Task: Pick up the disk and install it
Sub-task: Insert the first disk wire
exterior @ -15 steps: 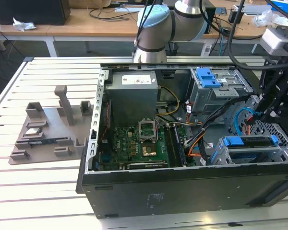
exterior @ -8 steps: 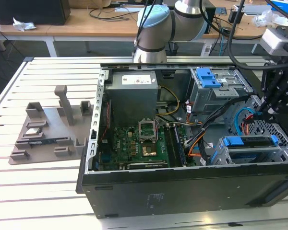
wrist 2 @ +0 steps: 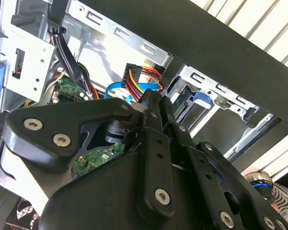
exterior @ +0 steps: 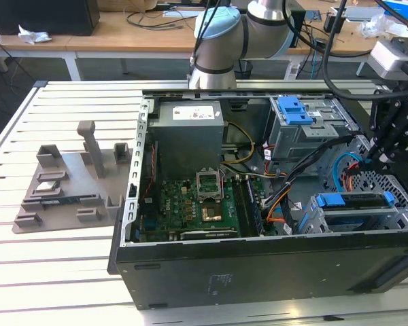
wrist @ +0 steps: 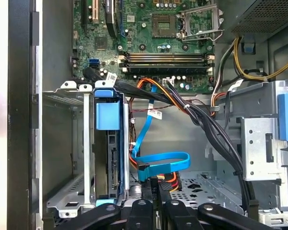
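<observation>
The disk [exterior: 355,209] sits edge-up inside the lower metal drive cage [exterior: 313,221] at the exterior view's right end of the open computer case, its blue rails along the top. In the first wrist view the disk [wrist: 114,163] stands in the cage under its blue pull tab. My black gripper [exterior: 366,158] hangs just beyond that cage, above the blue data cable. Its fingers [wrist: 153,194] are together, with nothing seen between them. They sit right by a plug with orange, red and yellow wires [wrist 2: 137,76]. In the second wrist view the gripper [wrist 2: 156,103] looks shut.
A second drive cage with a blue latch [exterior: 292,109] stands behind the gripper. Thick black cable bundles [wrist: 206,124] and a looped blue cable [wrist: 163,163] cross the case floor. The motherboard [exterior: 190,207] and power supply [exterior: 189,129] fill the case's left. A grey fixture plate [exterior: 68,183] lies on the slatted table.
</observation>
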Robot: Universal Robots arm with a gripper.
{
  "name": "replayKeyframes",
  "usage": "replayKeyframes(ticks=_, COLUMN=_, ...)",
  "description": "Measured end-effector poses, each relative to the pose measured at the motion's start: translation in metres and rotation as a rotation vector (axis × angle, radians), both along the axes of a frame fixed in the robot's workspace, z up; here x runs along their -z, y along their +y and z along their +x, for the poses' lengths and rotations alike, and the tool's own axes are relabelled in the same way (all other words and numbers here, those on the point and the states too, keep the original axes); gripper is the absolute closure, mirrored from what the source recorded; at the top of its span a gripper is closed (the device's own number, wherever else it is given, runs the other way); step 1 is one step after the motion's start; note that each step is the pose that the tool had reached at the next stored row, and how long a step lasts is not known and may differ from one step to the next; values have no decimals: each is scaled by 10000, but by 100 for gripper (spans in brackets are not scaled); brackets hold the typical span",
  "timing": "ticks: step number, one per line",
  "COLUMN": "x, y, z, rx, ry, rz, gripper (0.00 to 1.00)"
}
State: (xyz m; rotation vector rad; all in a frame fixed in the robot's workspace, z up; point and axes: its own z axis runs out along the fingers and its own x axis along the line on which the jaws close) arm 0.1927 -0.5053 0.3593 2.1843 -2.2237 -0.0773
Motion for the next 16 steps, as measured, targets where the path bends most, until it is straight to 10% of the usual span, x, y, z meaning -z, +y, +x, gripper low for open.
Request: replayKeyframes(ticks=16, x=10, y=-146, z=-189, rx=0, ry=0, rz=0, gripper=83)
